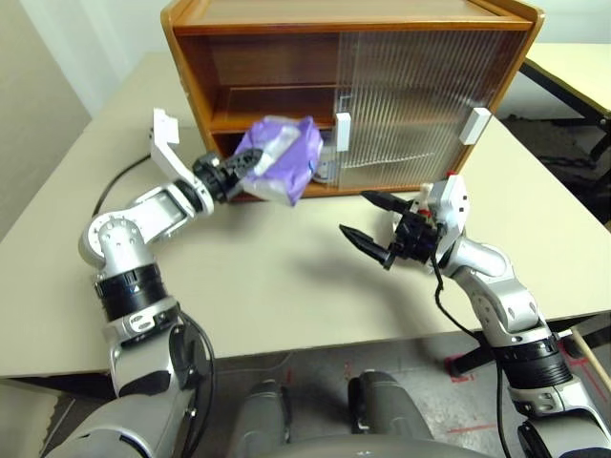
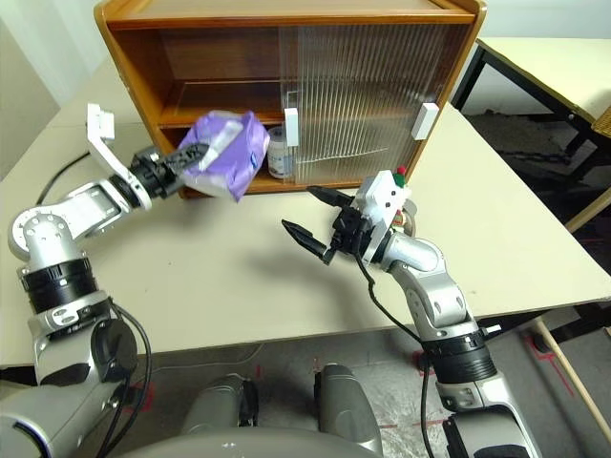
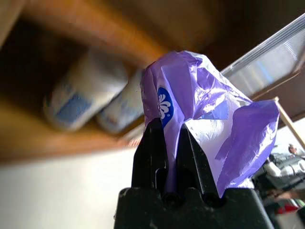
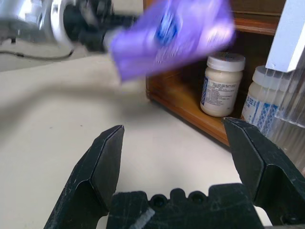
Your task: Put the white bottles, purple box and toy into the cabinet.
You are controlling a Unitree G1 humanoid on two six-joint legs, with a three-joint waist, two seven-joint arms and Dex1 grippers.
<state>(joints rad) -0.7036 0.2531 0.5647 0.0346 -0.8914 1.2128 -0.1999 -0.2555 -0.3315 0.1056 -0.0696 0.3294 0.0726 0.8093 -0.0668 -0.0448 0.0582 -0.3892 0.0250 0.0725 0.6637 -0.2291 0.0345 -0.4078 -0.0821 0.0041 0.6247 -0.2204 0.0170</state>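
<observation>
Both white bottles (image 4: 222,84) already stand on the cabinet's (image 1: 286,19) lower shelf, upper centre of frame. The left gripper (image 1: 237,172) is clenched on the purple box (image 1: 282,157), held in the air just before the open side. The right gripper (image 1: 374,219) hangs released mid-frame. I can't make out the toy, so it likely remains to be placed.

Head pair looks down; both wrist views closely share the cabinet (image 1: 286,57).

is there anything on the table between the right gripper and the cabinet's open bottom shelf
No. In the right wrist view, bare tabletop runs from the open right gripper to the cabinet shelf edge. The purple box hangs above that stretch, clamped in the left gripper.
</observation>
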